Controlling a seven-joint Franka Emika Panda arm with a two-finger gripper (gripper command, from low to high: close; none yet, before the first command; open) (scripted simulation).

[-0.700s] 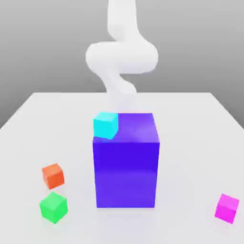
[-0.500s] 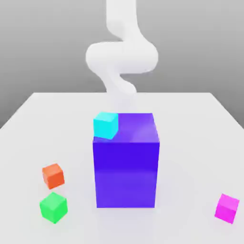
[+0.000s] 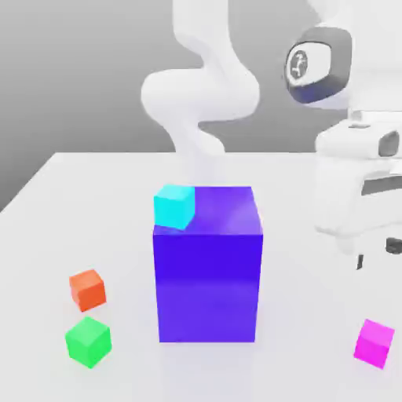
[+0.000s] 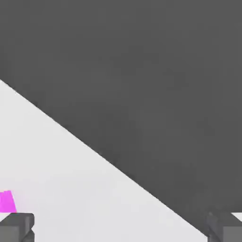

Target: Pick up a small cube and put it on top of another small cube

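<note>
I have the jaws (image 4: 121, 228) hanging above the tabletop (image 3: 298, 290), spread wide with nothing between them, toward the exterior view's right. In the exterior view the pink cube (image 3: 374, 344) lies below them on the tabletop, near the exterior view's right edge; in the hand view it shows close by one fingertip, so I judge I'm near it but not centred. Keeping the jaws apart and raised makes sense to me here: they need room to come down around the cube without knocking it, and its turned faces probably call for a matching twist of the wrist

The blue block (image 3: 207, 286) stands in the middle, with the cyan cube (image 3: 173, 206) up on its top at a front corner. I read that block as an obstacle to carry around or over, and the cyan cube as easy to knock off. The orange cube (image 3: 88, 290) and green cube (image 3: 89, 342) sit near each other beside the block, at the exterior view's left, either a possible base for the stack. My next move, I'd say, is to line up over the pink cube, then lower straight down
</note>
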